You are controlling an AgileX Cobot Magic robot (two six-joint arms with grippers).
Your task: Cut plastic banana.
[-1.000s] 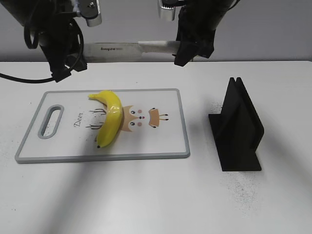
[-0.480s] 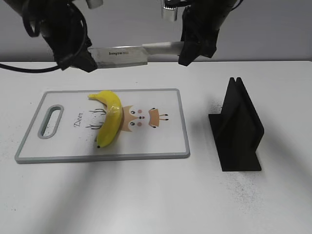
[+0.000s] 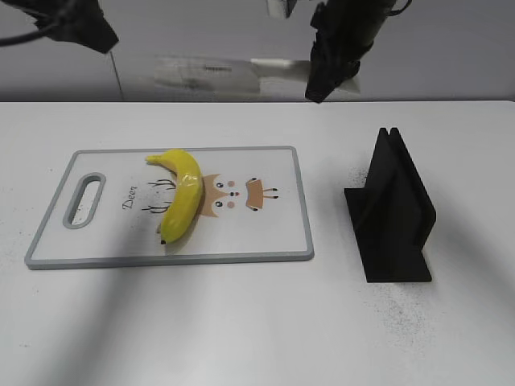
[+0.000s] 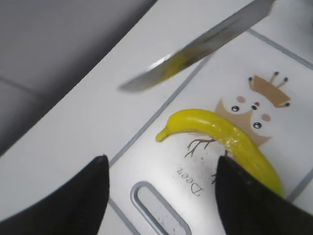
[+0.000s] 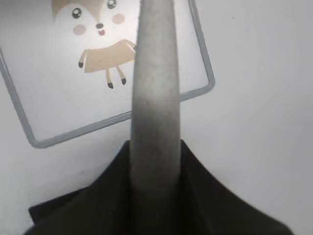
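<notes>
Only one plastic banana (image 3: 182, 195) was there, shiny, yellow and curved, lying on one flat white cutting board (image 3: 273, 241) with a gray rim, a slot handle and a cartoon deer drawn on it. The banana lay over the left part of the drawing, stem end toward the back.

One knife (image 3: 211, 69) hung in the air above the back of the table (image 3: 241, 322), its long shiny metal blade looking blurry. The right gripper (image 3: 322, 79) was clamped on the knife's pale, rough handle (image 5: 154, 98).

The left gripper (image 4: 159, 196) was up high over the board, its two dark fingers (image 4: 247, 200) spread wide with nothing between them.

One black stand (image 3: 393, 213) with a slot on top stood to the right of the board, well apart from the banana.
</notes>
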